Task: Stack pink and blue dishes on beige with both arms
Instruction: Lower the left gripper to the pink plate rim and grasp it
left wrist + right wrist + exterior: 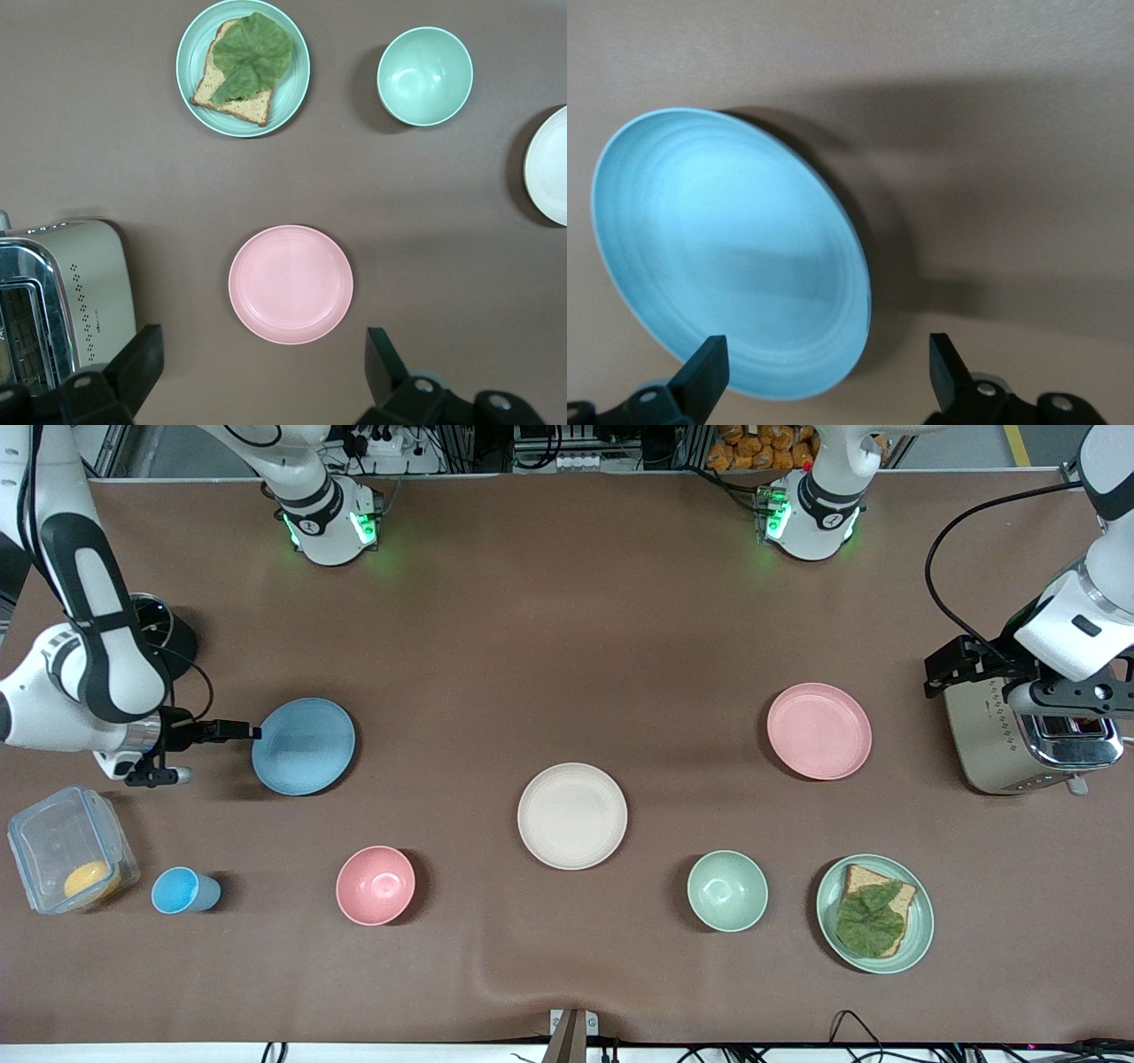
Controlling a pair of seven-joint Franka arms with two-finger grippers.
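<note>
Right claw (237,732) sits low at the blue plate's (303,746) rim toward the right arm's end of the table (549,646), fingers (704,370) spread apart with nothing between them. Left claw (261,367) hangs high, fingers also apart, over the toaster (1019,735) just beside the pink plate (819,731). Between the two claws, nearer the front camera, lies the beige plate (572,816), bare
</note>
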